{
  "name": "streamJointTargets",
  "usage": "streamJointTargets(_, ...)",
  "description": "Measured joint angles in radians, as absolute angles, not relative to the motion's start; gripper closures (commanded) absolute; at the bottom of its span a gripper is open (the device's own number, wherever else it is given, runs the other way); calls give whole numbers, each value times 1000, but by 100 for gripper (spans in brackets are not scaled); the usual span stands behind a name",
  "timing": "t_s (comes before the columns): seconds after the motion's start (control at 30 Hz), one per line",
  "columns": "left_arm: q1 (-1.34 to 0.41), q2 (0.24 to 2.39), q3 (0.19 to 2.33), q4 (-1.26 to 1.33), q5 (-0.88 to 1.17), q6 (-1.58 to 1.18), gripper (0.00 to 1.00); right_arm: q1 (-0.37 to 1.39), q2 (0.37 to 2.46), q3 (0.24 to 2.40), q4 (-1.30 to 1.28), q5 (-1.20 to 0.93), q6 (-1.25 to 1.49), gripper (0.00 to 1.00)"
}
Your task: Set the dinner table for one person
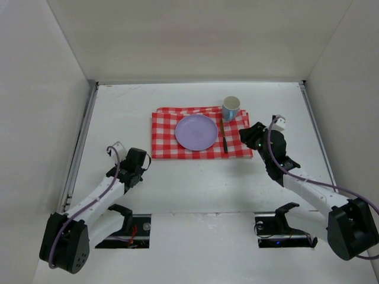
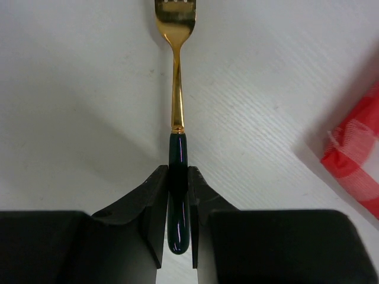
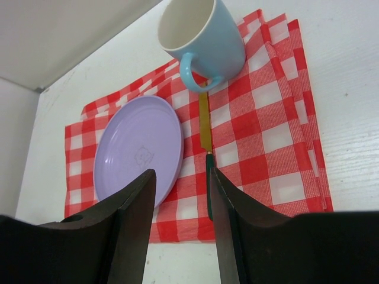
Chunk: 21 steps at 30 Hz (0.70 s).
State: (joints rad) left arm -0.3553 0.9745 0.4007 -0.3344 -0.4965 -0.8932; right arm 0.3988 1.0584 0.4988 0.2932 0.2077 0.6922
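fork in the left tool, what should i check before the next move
1. fork handle centred in left tool: ok
2. fingers against the handle on both sides: ok
3. fork lifted off the dinner table: cannot tell
4. checked cloth left of plate free for it: ok
5. knife and mug set right of plate: ok
6. right tool open at the cloth's right side, away from the fork's route: ok
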Motion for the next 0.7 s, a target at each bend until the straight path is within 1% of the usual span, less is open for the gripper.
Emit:
streamJointTargets(0.1,-419,942,439,-326,-525,-865,100,400,1058,499,292,210,688,52)
streamJointTargets(0.17,-471,982,499,-303,-549,-836,100,400,1059,499,293,211,686,52)
streamJointTargets(0.33,-596,1233,712,-184,-568,-698,100,400,1075,500,292,212,685,52)
streamJointTargets(0.47,-660,1379,831,-120,-553,-580,99,400,1080,501,293,213,685,53)
streamJointTargets(0.57,-663,1441,883,-101,-534,-516,99,401,1083,502,293,215,683,53)
streamJointTargets(0.7,-616,1521,928,-81,-500,-454,99,402,1084,502,293,218,678,52)
